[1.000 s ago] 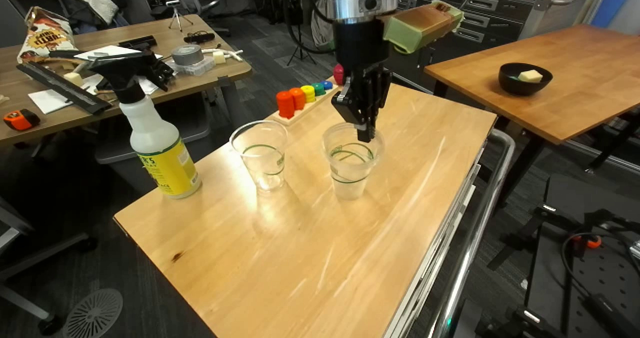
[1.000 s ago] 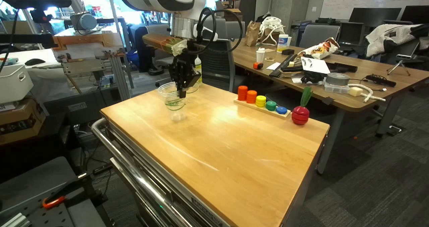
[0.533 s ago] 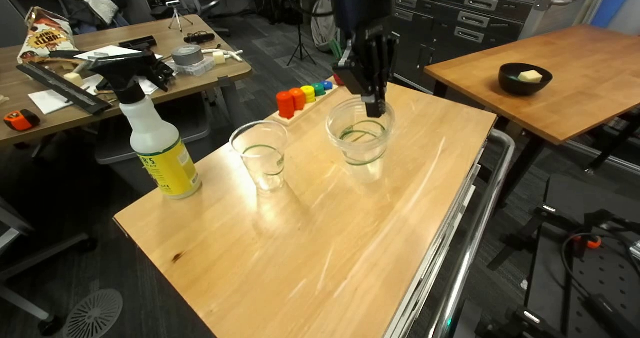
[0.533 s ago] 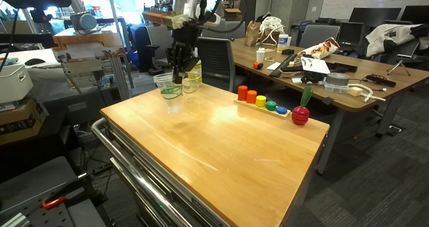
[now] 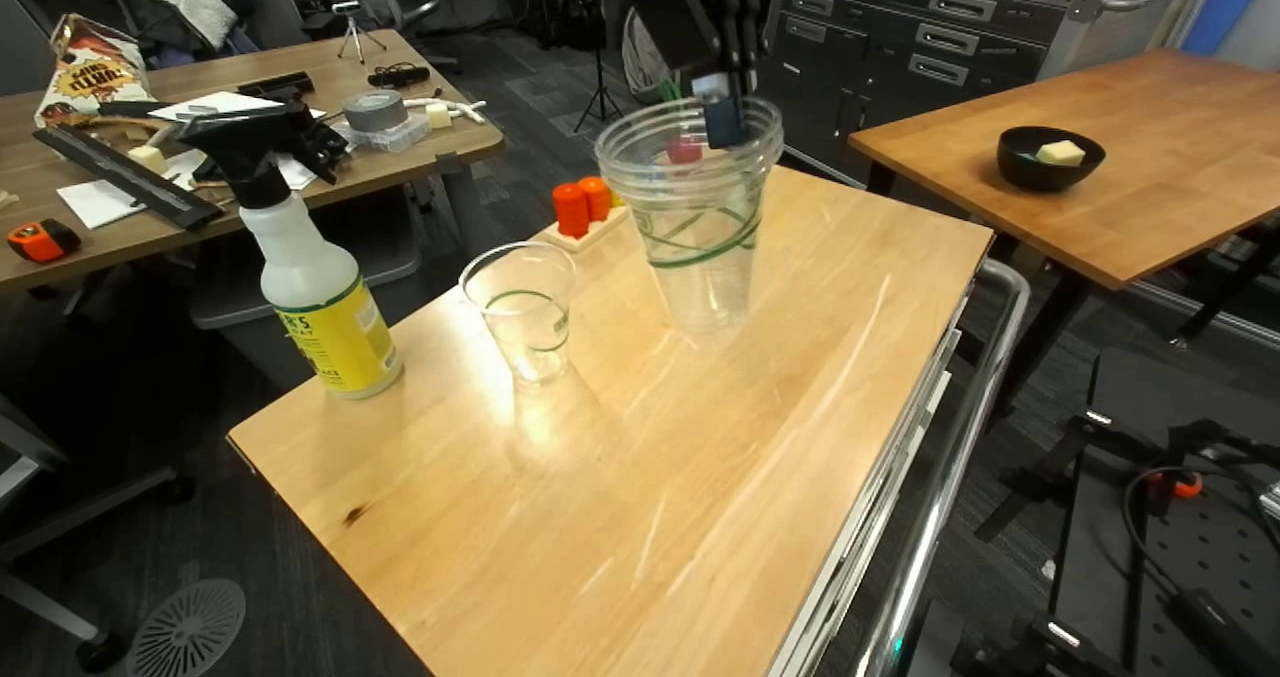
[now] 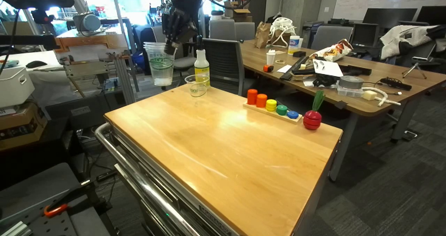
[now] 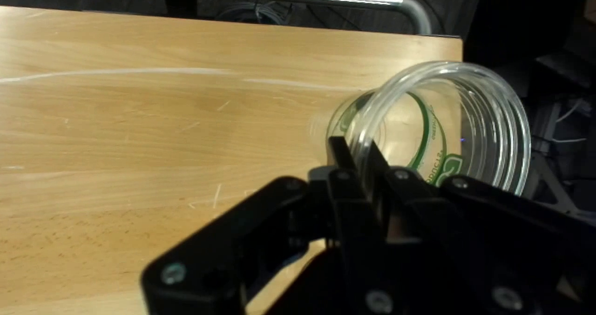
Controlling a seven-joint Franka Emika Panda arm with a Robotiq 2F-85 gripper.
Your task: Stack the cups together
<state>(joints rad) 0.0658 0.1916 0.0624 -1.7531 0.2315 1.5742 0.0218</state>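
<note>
A nested stack of clear cups [image 5: 705, 247] with several rims hangs from my gripper [image 5: 725, 122], raised above the wooden tabletop [image 5: 600, 517]. The stack [image 6: 161, 67] also shows held up in an exterior view. In the wrist view my gripper [image 7: 356, 152] is shut with its fingers on either side of the near wall of the stack [image 7: 500, 119], which tilts to the right. A lone clear cup [image 5: 525, 322] stands upright on the tabletop, apart from the stack; it also shows in an exterior view [image 6: 197, 86], in front of the spray bottle. It is not in the wrist view.
A yellow-labelled spray bottle [image 5: 335, 332] stands at the table edge beside the lone cup. A board of colourful blocks [image 6: 271, 107] and a red toy radish [image 6: 312, 119] lie along another edge. A metal rail [image 5: 955, 507] runs along one side.
My gripper and the cup stack in it have risen from low over the tabletop to well above it. The lone cup and the bottle have not moved.
</note>
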